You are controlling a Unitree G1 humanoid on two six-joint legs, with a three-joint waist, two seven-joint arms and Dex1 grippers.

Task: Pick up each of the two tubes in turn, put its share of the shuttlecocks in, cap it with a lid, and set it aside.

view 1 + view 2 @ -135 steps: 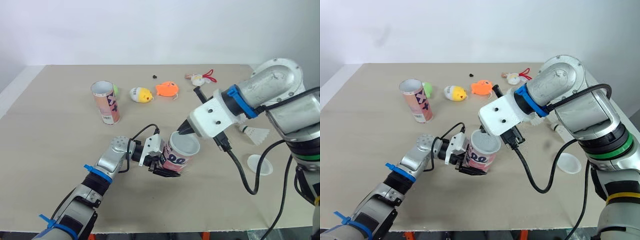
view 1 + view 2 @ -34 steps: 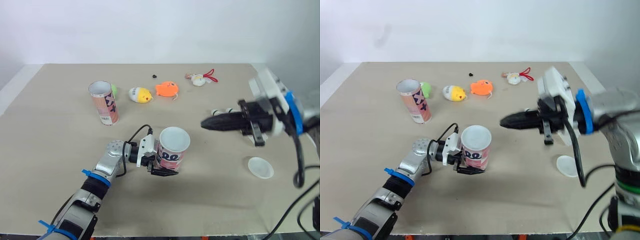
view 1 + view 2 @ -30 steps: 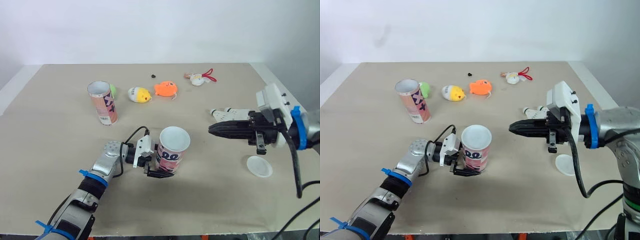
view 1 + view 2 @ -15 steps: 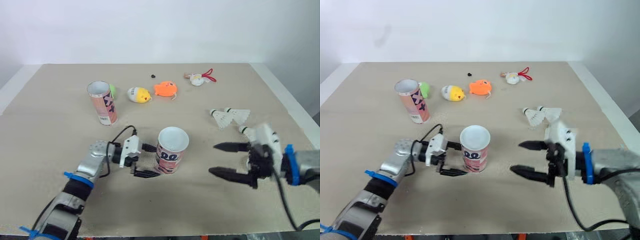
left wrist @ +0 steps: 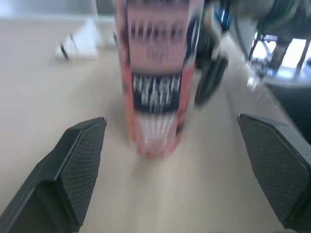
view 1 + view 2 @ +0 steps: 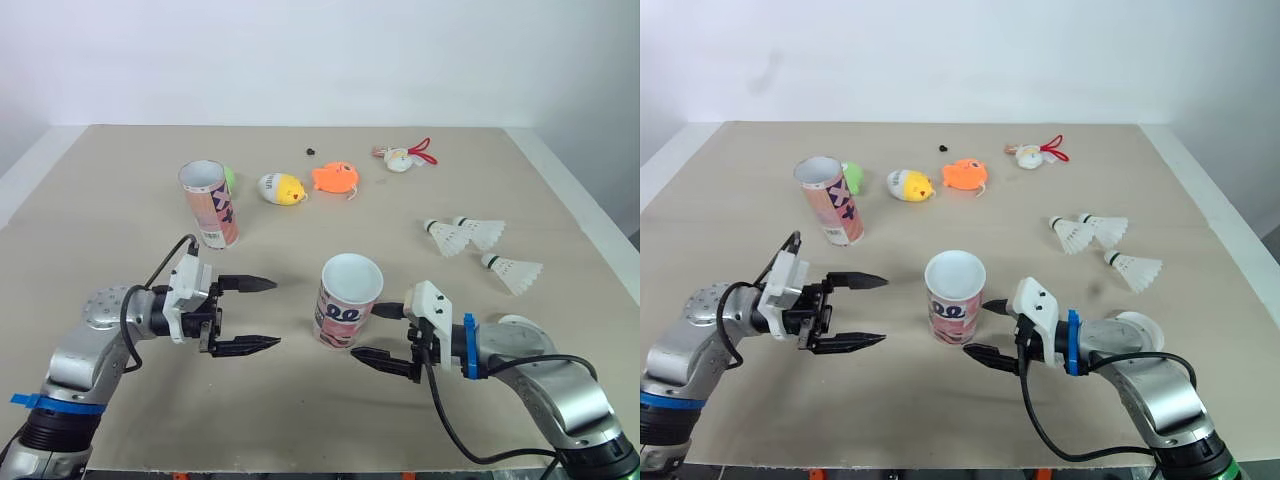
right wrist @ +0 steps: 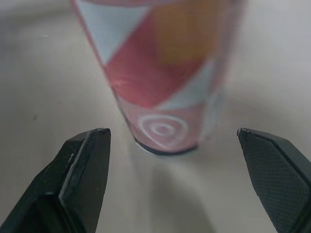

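Observation:
A pink patterned tube (image 6: 347,300) stands upright mid-table, its top showing white. My left gripper (image 6: 273,313) is open to the tube's left and apart from it, fingers (image 5: 73,170) pointing at it. My right gripper (image 6: 365,332) is open low beside the tube's right side, with the tube (image 7: 165,73) close ahead of its fingers (image 7: 82,174). A second pink tube (image 6: 210,203) stands at the back left. Three shuttlecocks (image 6: 440,235) (image 6: 482,230) (image 6: 512,270) lie at the right. A white lid (image 6: 1130,330) lies behind my right arm.
A yellow toy (image 6: 282,188), an orange fish toy (image 6: 335,178) and a white-and-red trinket (image 6: 405,157) lie along the back. Something green (image 6: 229,180) sits behind the far tube. The table's right edge runs close to the shuttlecocks.
My left gripper has let go of the middle tube and drawn back to the left. My right gripper has opened, dropped to table height and come in beside the tube.

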